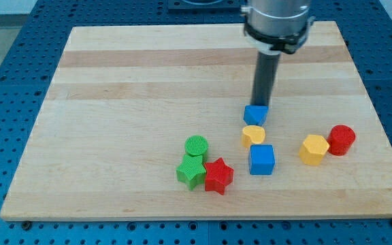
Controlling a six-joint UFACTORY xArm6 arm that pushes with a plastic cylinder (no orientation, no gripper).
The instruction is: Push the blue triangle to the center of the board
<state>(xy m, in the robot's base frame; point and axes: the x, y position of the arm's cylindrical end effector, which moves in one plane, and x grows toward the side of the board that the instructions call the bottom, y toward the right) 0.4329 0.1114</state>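
Right of frame centre, the small blue plastic triangle block [256,114] looks light, rigid and slippery on the wooden counter [114,102]; no jaws here, my tip [258,104] seemingly touching its top edge.

No readable txt, labels, brands, nos. or signs anywhere: none on the wooden board [114,82], none on the coloured blocks, none on the arm's metal collar [278,24] at 12 o'clock (plain surfaces only).
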